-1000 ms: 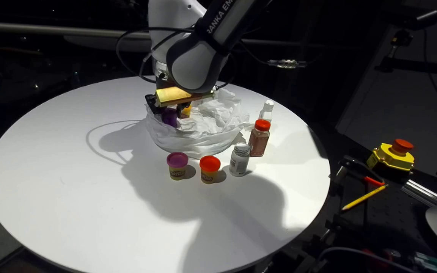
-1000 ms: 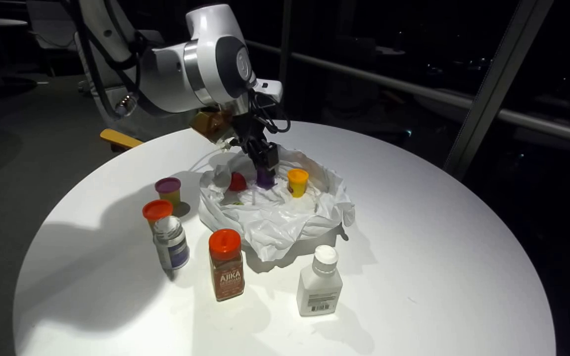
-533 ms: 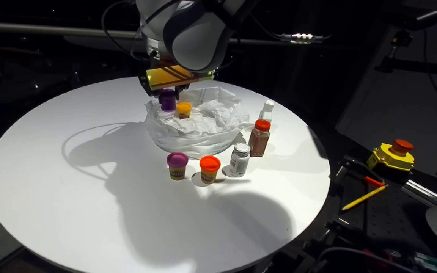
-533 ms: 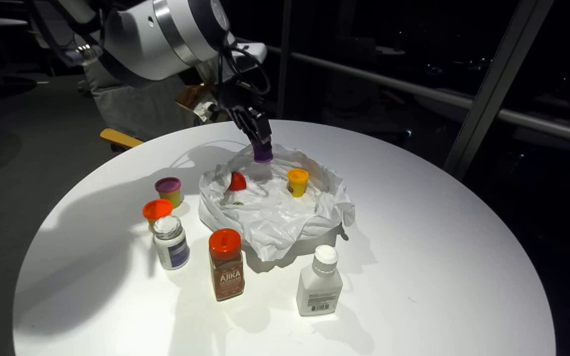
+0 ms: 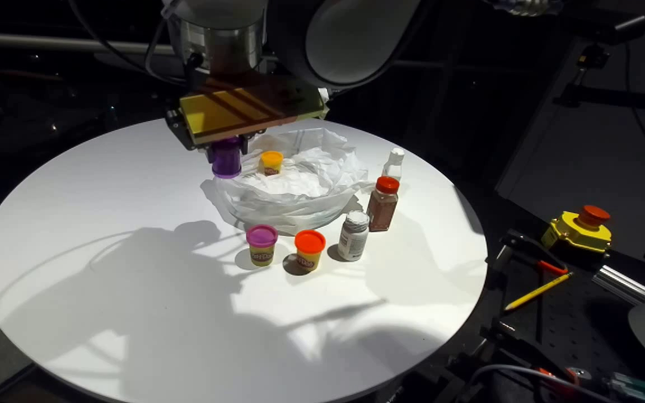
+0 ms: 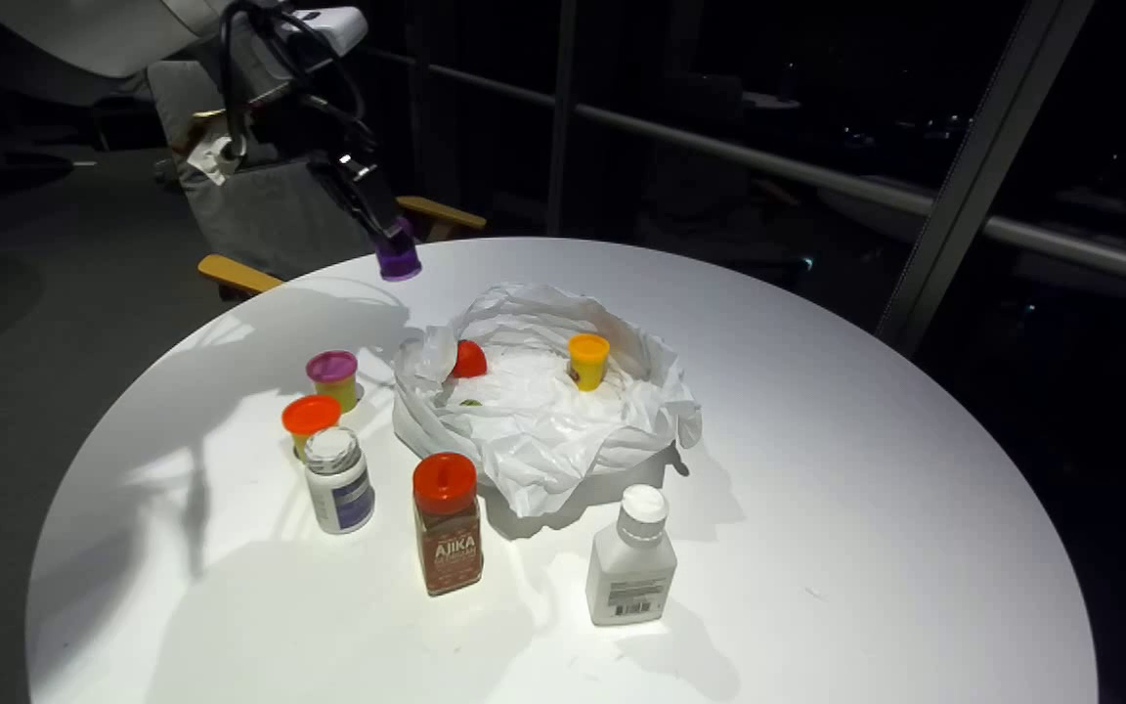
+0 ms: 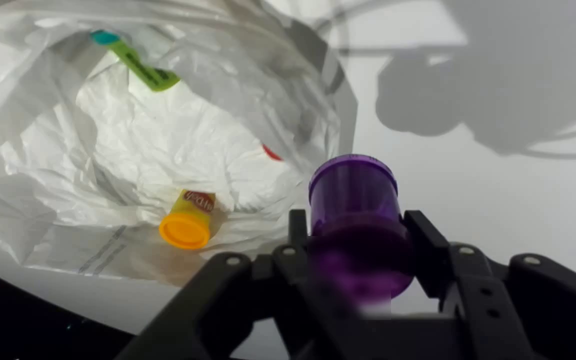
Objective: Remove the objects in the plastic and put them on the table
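Observation:
My gripper point(image 7: 357, 225) is shut on a purple translucent container point(image 7: 355, 192), a finger on each side. In both exterior views the purple container point(image 5: 226, 165) point(image 6: 397, 259) is held in the air, beside the bag's rim and above the table point(image 5: 104, 212). The white plastic bag point(image 5: 291, 210) point(image 6: 563, 445) lies open on the table. Inside it stands a yellow tub with an orange lid point(image 5: 271, 163) point(image 6: 587, 364) point(image 7: 188, 227). A red object point(image 6: 468, 360) and a green-and-teal object point(image 7: 143, 67) also lie in the bag, the red one mostly hidden in the wrist view.
Around the bag stand a purple-lidded tub point(image 5: 261, 244), a red-lidded tub point(image 5: 309, 250), a white bottle with a blue label point(image 6: 341, 494), a red-capped spice jar point(image 6: 450, 533) and a white square bottle point(image 6: 631, 572). A grey chair point(image 6: 270, 210) stands behind the table edge.
My gripper has lifted the purple container up out of the bag and carried it sideways past the rim, toward the left in both exterior views. The other objects have not moved.

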`<move>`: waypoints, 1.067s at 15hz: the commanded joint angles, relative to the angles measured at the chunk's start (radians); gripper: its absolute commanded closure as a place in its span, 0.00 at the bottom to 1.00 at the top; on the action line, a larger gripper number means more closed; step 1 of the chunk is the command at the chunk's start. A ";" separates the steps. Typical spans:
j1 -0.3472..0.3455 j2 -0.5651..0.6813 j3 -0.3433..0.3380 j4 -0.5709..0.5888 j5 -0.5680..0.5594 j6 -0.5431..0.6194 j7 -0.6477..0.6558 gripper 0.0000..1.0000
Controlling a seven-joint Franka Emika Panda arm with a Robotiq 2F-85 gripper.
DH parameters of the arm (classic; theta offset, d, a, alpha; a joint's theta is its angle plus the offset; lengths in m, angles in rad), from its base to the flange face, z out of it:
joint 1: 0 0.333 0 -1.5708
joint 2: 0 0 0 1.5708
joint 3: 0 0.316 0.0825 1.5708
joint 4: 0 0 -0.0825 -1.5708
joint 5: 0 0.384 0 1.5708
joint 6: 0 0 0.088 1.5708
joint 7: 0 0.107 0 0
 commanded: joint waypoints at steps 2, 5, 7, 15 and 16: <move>-0.061 0.027 0.141 -0.025 -0.017 0.048 -0.001 0.74; -0.078 0.099 0.187 -0.009 -0.012 0.045 -0.007 0.74; -0.077 0.152 0.194 0.010 -0.014 0.050 0.000 0.74; -0.029 0.221 0.127 0.039 -0.031 0.132 0.029 0.74; -0.023 0.219 0.118 0.035 -0.031 0.145 0.030 0.74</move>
